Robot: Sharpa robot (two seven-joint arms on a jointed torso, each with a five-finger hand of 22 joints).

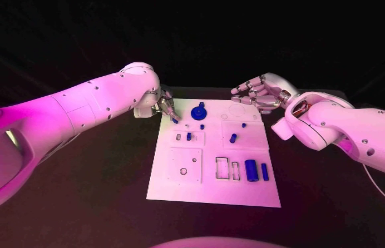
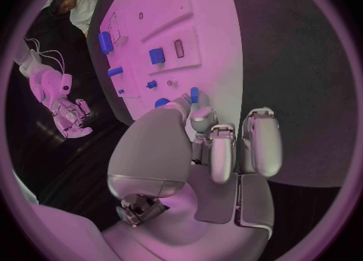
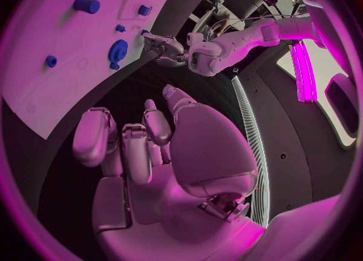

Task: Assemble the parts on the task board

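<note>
we see the task board [image 1: 212, 189] in the middle of the head view, a white plate on the black table [image 1: 80, 203]. our left hand [image 1: 163, 104] sits at the board's upper left corner, fingers curled down together at the edge. a small blue part [image 1: 175, 120] lies right at its fingertips [image 2: 193, 100], but we cannot tell whether it is pinched or only touched. our right hand [image 1: 261, 94] hovers off the board's upper right corner, fingers loosely curled and apart, holding nothing.

on the board, a blue gear [image 1: 199, 113] sits near the top centre. a small blue peg [image 1: 232, 139] stands right of centre. a blue cylinder [image 1: 252, 170] and a slim blue bar [image 1: 265, 172] lie side by side at the lower right. small blue pieces [image 1: 188, 136] sit left of centre.
</note>
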